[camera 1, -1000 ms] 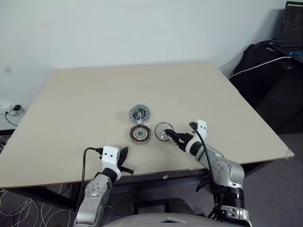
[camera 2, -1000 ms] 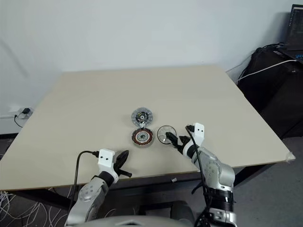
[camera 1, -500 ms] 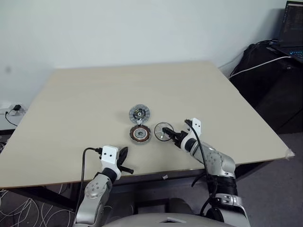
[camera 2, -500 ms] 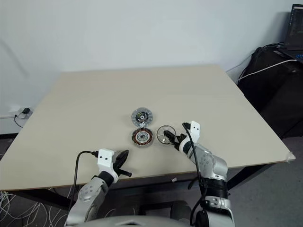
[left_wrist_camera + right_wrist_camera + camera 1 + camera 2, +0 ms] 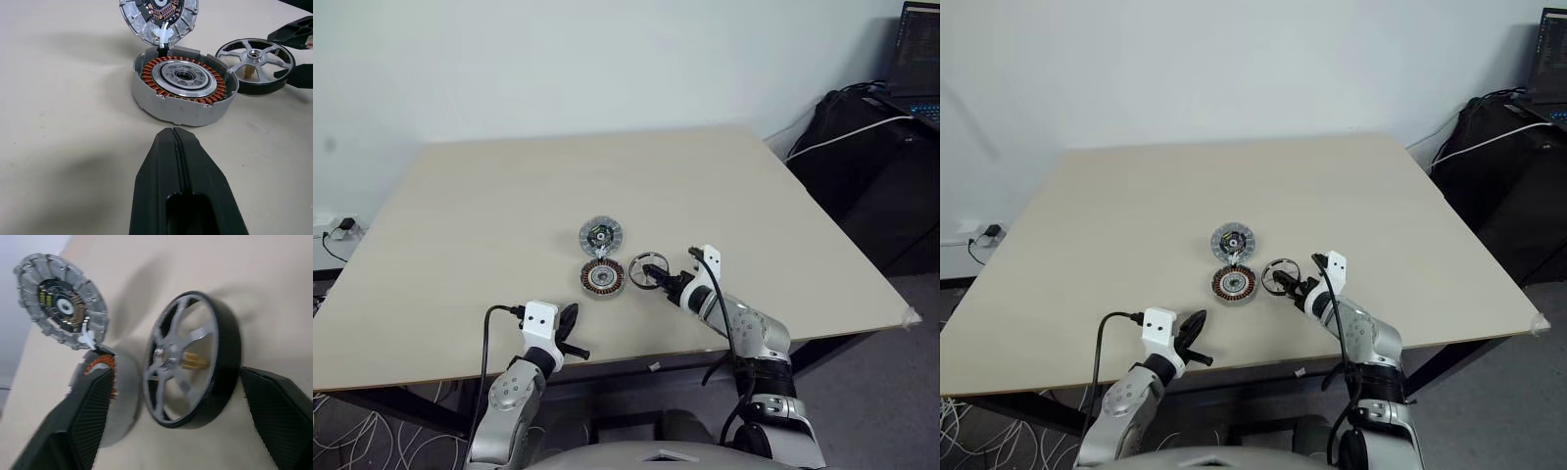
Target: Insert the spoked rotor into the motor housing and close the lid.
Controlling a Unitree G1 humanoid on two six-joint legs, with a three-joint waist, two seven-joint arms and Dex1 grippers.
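While the table (image 5: 489, 196) carries the motor housing (image 5: 603, 278), windings face up, just left of the right end effector (image 5: 658, 282), the spoked rotor (image 5: 188, 360) is bracketed flat between its parted fingers; the left end effector (image 5: 178, 161) is seen pressed together.

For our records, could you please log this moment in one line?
right pincer: open astride spoked rotor | left pincer: shut, idle | motor housing: empty | lid: open
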